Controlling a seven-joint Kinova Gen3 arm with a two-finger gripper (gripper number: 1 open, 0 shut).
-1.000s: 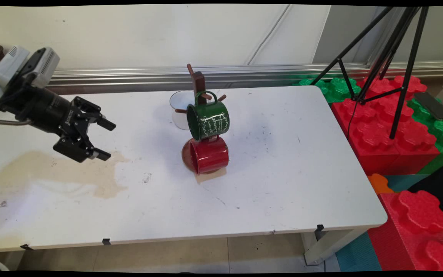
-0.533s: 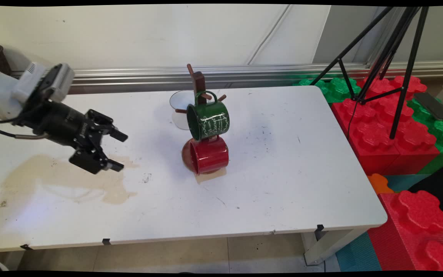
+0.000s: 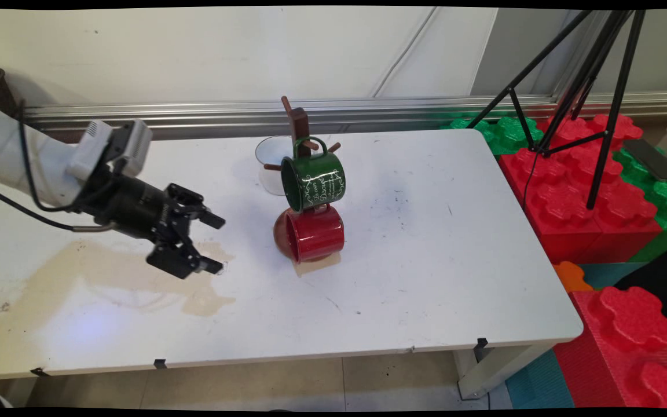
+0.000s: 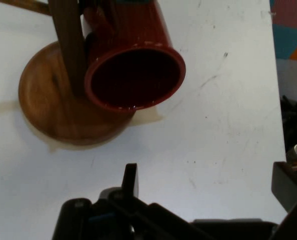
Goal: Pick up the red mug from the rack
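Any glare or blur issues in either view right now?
Main view: sharp, even light; soft shadow left of the mug tree. Hand view: slightly soft; small highlights on the red mug rim; gripper linkage dark, out of focus.

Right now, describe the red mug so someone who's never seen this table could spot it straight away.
Start at the white table and find the brown wooden mug tree near its far middle. The red mug hangs lowest on it, mouth turned toward the open pincer. The green mug above has white lettering; the red one is plain.
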